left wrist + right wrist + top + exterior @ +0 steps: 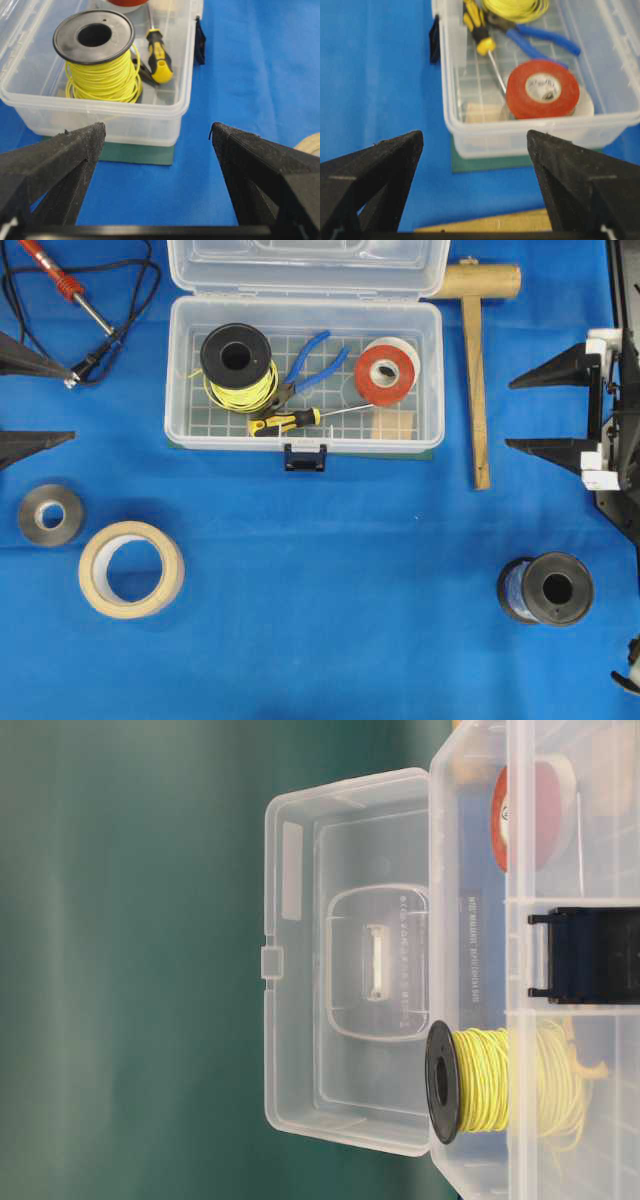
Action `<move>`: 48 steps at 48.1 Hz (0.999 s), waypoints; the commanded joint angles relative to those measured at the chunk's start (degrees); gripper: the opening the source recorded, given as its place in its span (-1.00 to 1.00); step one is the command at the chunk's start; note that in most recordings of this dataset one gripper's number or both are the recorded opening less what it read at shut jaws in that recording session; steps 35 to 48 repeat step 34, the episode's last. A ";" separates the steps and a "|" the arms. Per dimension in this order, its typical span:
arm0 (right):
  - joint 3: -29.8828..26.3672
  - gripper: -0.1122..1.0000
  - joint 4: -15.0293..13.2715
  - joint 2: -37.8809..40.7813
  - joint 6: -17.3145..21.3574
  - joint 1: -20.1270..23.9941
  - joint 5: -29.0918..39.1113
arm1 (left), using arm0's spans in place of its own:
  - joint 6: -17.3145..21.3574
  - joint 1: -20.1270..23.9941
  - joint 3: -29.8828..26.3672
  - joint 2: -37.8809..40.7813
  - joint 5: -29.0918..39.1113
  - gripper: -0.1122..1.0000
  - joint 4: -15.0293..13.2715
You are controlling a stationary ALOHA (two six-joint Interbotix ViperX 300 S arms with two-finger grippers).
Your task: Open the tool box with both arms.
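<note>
The clear tool box (303, 441) stands open at the top centre, its lid (300, 265) folded back flat behind it. Its dark blue latch (305, 457) hangs at the front wall. Inside lie a yellow wire spool (238, 365), blue pliers (315, 360), red tape (388, 370) and a screwdriver (290, 422). My left gripper (75, 404) is open at the left edge, well clear of the box. My right gripper (509, 414) is open to the right of the box, beyond the mallet. Both wrist views show empty jaws facing the box ends (150, 122) (545, 135).
A wooden mallet (477, 370) lies between the box and my right gripper. A soldering iron (65, 285) with its cable sits at the back left. A masking tape roll (131, 568) and a grey ring (50, 514) lie front left, a black spool (548, 589) front right.
</note>
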 commanded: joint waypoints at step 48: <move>0.88 0.70 0.18 2.72 0.09 0.09 -4.66 | -0.26 -2.20 -0.26 0.35 -0.88 0.86 -0.18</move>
